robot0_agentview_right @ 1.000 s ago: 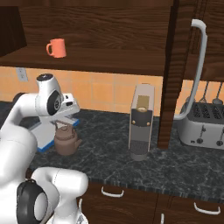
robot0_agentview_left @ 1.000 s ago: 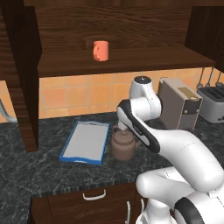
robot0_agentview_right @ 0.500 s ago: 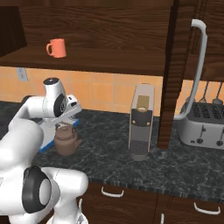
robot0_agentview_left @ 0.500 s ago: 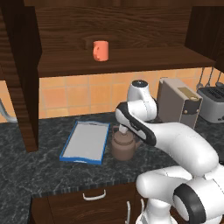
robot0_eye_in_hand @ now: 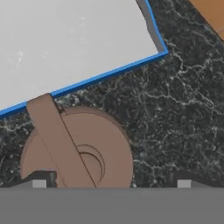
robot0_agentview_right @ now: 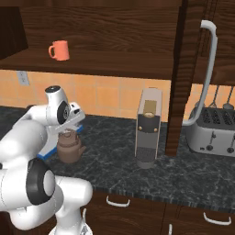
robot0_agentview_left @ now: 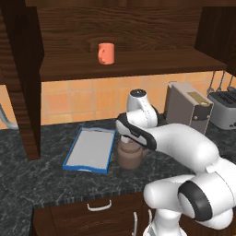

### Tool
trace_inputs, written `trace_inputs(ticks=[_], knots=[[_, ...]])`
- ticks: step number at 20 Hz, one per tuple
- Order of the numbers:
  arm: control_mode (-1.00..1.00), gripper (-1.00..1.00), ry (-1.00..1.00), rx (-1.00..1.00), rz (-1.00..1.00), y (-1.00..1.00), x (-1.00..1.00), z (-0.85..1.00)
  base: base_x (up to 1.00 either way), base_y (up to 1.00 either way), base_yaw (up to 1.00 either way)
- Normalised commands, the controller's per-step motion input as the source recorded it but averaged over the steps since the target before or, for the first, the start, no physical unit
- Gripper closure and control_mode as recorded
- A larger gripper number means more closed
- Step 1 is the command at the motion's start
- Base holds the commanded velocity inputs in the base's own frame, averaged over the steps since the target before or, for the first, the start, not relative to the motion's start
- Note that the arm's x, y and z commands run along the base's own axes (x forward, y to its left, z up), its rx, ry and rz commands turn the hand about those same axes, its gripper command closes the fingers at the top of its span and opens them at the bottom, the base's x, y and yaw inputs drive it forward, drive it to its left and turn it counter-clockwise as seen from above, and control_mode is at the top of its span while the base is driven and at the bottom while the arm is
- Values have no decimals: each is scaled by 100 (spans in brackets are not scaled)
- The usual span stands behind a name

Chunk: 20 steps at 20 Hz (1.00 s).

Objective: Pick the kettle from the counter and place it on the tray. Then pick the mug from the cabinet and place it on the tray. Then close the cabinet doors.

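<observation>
The robot's jaws stood spread wide above the squat brown kettle (robot0_eye_in_hand: 76,146), which sat on the dark marbled worktop (robot0_eye_in_hand: 175,113) just beside the blue-rimmed grey tray (robot0_agentview_left: 90,150).

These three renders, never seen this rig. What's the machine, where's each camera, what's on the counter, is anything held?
It is a white robot arm on a driving base in a simulated kitchen. Two cameras ride on the base, behind the arm to its left and right. The third sits on the hand and looks down along the tool.

On the dark marbled counter stand a brown kettle, a blue-rimmed tray beside it, a coffee machine and a toaster. An orange mug stands on the shelf of the open cabinet.

Nothing is held. The tool is open, just above the kettle, whose handle runs past one fingertip in the hand view.
</observation>
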Motion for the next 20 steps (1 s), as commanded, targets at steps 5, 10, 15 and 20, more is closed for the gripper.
trace_inputs(ticks=[5,10,15,20], knots=[[-100,100,1,-5,3,15,0,-40,0,0,0],[-100,100,0,-3,3,5,-3,-23,0,0,0],[-100,100,-8,2,-2,-1,-21,8,0,0,0],[-100,100,-25,0,0,4,-18,61,0,0,0]])
